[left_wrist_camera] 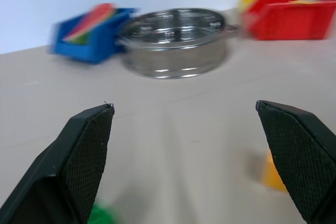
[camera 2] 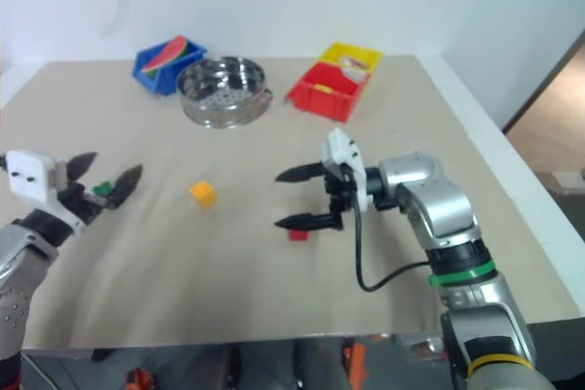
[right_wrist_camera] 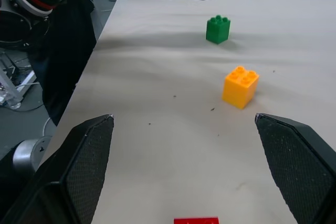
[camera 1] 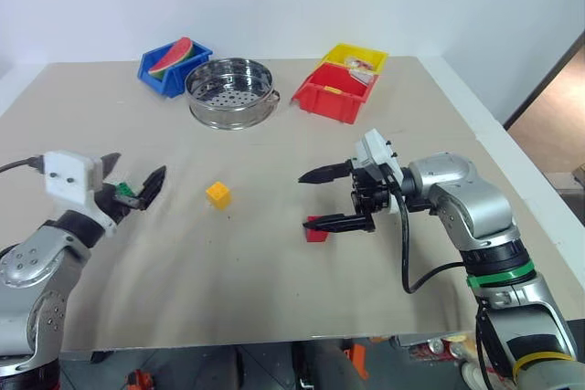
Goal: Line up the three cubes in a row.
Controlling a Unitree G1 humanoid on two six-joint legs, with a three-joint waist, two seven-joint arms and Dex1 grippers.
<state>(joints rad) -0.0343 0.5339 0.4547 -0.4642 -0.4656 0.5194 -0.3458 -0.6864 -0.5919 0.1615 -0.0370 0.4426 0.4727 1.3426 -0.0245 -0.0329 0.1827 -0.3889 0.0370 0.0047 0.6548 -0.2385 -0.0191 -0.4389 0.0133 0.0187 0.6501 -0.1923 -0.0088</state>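
Across the tan table, the red cube, yellow-orange cube and green cube sit spaced in a rough row; left gripper and right gripper hover spread wide, holding nothing, apparently clear of the bricks.

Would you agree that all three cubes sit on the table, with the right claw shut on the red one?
Not quite: the right claw is open, not shut on the red cube, which lies on the table below its fingers. The right wrist view shows the fingers spread wide, with the green cube and yellow cube also on the table.
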